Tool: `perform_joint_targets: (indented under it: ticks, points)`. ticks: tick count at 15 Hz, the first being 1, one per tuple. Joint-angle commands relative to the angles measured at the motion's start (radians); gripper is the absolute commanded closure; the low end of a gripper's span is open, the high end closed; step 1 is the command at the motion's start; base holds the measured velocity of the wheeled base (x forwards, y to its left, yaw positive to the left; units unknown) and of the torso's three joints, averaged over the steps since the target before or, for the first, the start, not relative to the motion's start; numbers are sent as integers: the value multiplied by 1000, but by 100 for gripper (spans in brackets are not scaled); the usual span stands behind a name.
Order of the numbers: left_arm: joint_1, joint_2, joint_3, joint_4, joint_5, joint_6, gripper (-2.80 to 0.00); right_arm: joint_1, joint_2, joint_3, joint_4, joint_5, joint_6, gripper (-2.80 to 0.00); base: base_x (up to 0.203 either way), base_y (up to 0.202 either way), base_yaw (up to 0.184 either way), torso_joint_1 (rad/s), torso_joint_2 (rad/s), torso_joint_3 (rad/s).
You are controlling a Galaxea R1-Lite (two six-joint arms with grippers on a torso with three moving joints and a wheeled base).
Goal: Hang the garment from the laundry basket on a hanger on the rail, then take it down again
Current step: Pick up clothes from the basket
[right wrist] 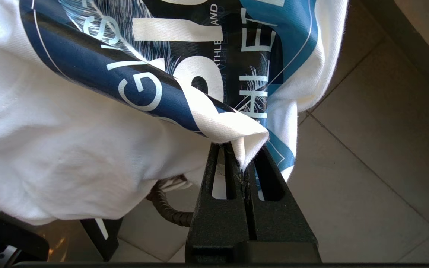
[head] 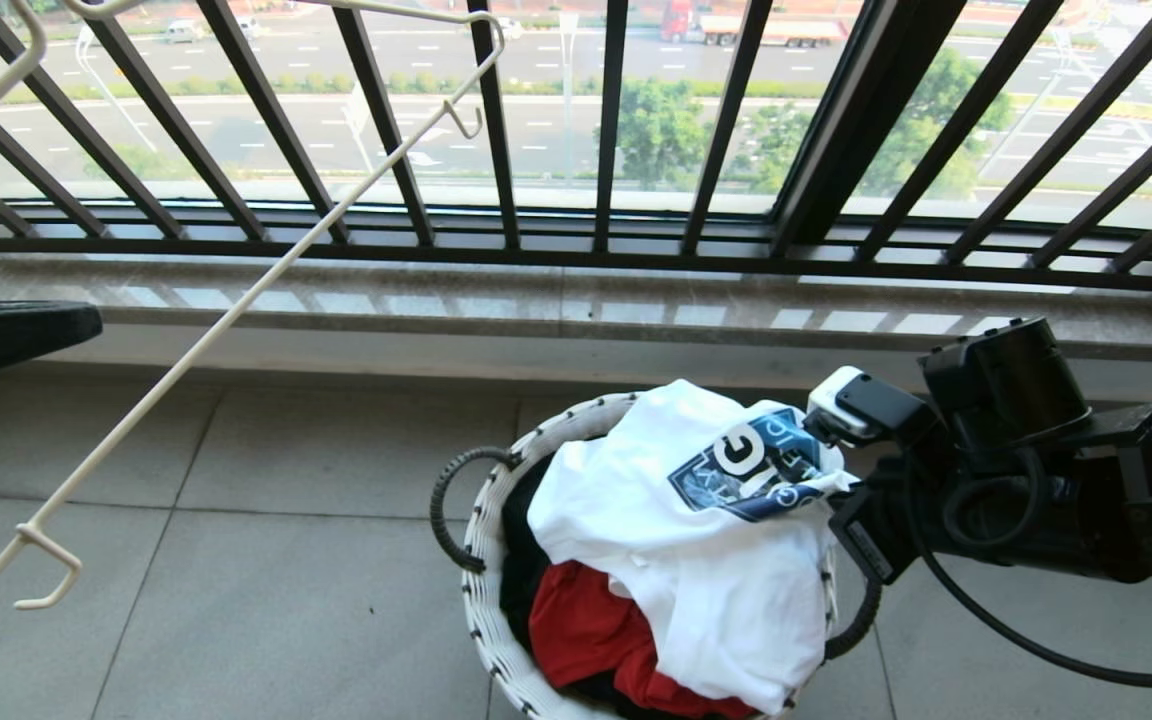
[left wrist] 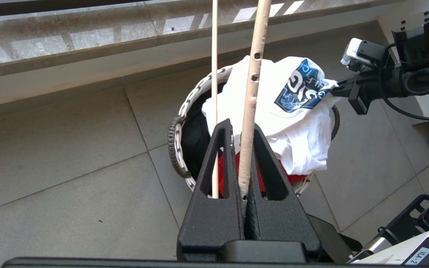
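We see our right gripper (right wrist: pixel 242 167) at the rim of the small round white woven laundry basket (head: pixel 481 560) on the grey tiled floor (head: pixel 266 560), jaws pressed together on a fold of the white short-sleeved T-shirt with the dark blue logo (head: pixel 706 560) — the shirt lies heaped over red and black clothes in that basket. Our left gripper (left wrist: pixel 245 149) pinches the thin cream-white wire hanger (left wrist: pixel 250 111), held up on the left — well apart from the basket.

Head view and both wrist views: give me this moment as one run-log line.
left gripper: shut on cream-white wire hanger | right gripper: shut on white logo T-shirt fold | T-shirt: partly in round white woven basket
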Motion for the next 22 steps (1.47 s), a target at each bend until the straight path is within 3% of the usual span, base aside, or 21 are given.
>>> perform_joint_targets:
  ticks: [1,7,8,15,18,22]
  points:
    - [0,5,0,2,0,-1,0,-42,-3,15,6,4,-8,0,0,0,0,0,0,0]
    - [0,8,-2,2,3,-1,0,-49,-20,69,26,5,-14,0,0,0,0,0,0,0]
    - [0,8,-3,2,3,-2,0,-49,-20,62,23,5,-13,-280,0,0,0,0,0,0]
    - [0,-1,-9,2,4,-2,0,-9,-96,25,57,3,-17,-280,0,0,0,0,0,0]
    - [0,-6,-11,2,4,-2,0,49,-133,-83,156,-8,-11,-280,0,0,0,0,0,0]
    - [0,-4,-9,2,4,-2,0,111,-110,-155,174,-62,-12,-280,0,0,0,0,0,0]
